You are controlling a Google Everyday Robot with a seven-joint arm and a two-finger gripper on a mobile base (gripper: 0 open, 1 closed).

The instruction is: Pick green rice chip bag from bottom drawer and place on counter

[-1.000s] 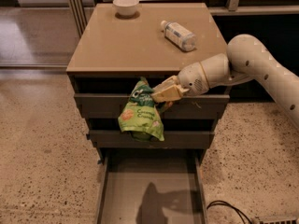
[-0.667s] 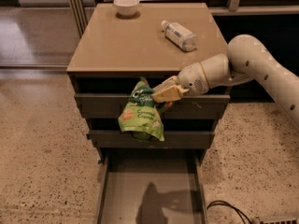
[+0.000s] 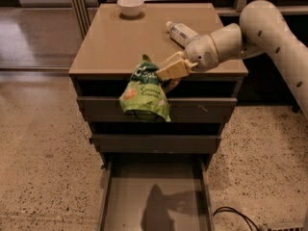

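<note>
Green rice chip bag (image 3: 144, 96) dangling, top pinched in pincer (image 3: 162, 73), at counter (image 3: 115, 42) edge

Cream tubular arm (image 3: 276, 30), dark dots; tan pincer (image 3: 163, 72) over counter (image 3: 120, 47) edge.

- Warm, rather dim indoor light falls from above. The counter (image 3: 120, 47) carries a soft, even sheen with no hard glare.
- The gripper (image 3: 174, 67), at the counter's near edge and clamped on the green rice chip bag (image 3: 144, 93), is well lit, and the bag's green reads vivid.
- A dark shadow of arm and bag lies on the bottom drawer (image 3: 125, 201) floor.
- The gaps between the upper drawer fronts are almost black, and the far background is dark.
- The white bowl (image 3: 130, 5) throws a small, soft shadow.
</note>
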